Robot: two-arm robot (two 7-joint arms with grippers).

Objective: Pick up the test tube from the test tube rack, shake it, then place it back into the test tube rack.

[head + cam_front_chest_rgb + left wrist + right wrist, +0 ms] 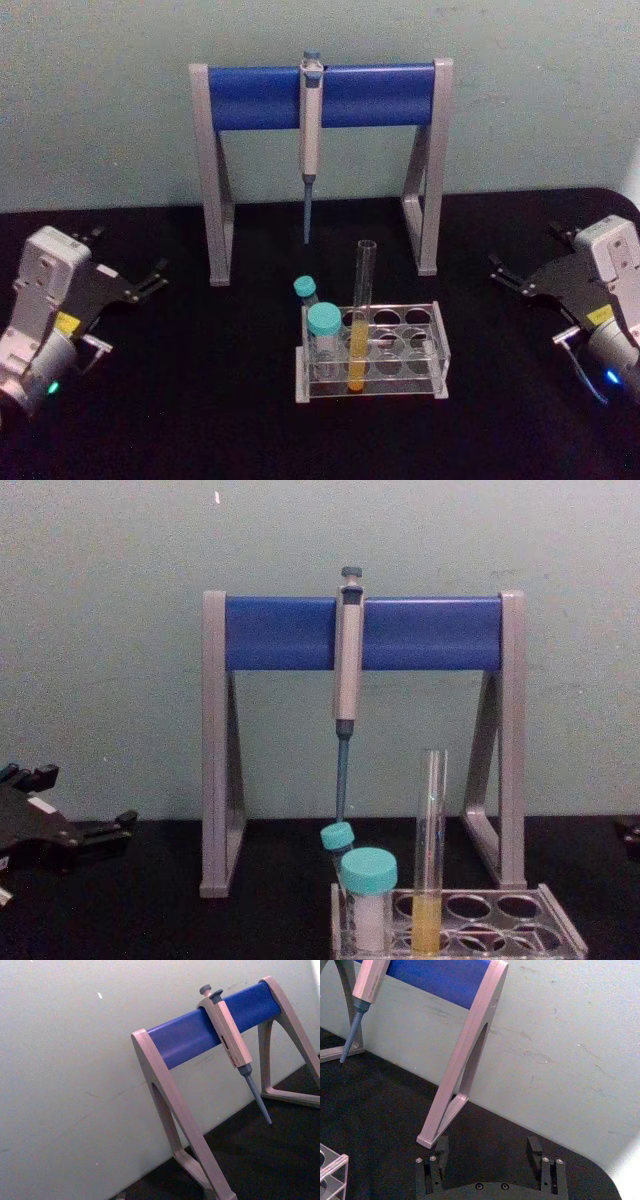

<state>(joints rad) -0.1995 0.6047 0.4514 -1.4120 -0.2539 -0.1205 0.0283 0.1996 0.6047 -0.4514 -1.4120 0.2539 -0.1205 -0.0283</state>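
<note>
The test tube (363,290) stands upright in a front hole of the clear test tube rack (437,335), with yellow liquid in its lower part. In the chest view the test tube (431,830) rises well above the test tube rack (560,932). My left gripper (128,252) rests open at the table's left side, far from the rack, and is also in the chest view (82,800). My right gripper (525,248) sits open at the right side, nothing between its fingers (441,1146). A corner of the test tube rack (332,1165) shows in the right wrist view.
A grey-and-blue pipette stand (320,95) stands behind the rack with a pipette (311,140) hanging from its bar. A wide teal-capped tube (323,335) and a thin teal-capped tube (306,292) occupy the rack's left holes. A pale wall closes off the back of the black table.
</note>
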